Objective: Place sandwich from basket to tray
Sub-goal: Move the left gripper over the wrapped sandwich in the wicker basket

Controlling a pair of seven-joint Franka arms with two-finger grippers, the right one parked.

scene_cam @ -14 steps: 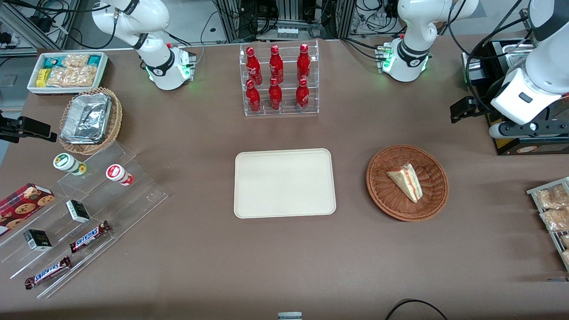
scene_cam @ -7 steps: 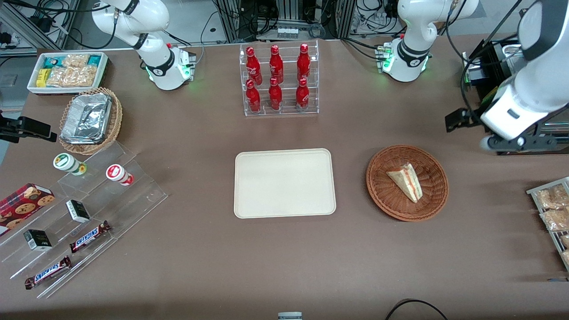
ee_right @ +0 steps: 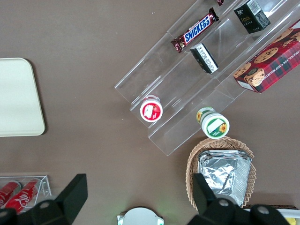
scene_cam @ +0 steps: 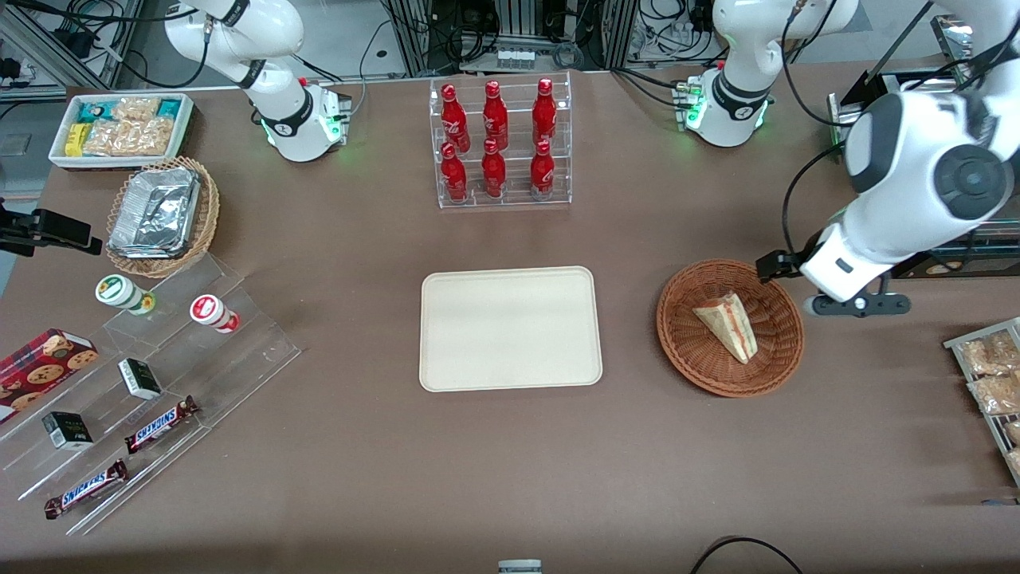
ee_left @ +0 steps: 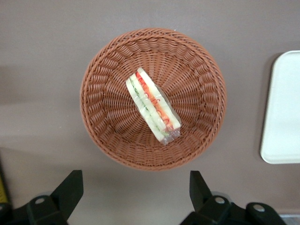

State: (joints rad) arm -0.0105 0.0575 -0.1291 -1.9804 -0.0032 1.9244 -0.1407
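Sandwich in basket, claw spread above.

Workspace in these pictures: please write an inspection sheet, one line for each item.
Surface: brown table, no spills seen.
Job's things: sandwich lies in basket; tray bare, beside basket.
Clutter: red bottles in rack, foil containers, snack bars.
Grippers: gripper open, holding nothing, hovering above table beside basket.
Cables: black cable hangs along working arm.
Surroundings: equipment racks at table's edge.
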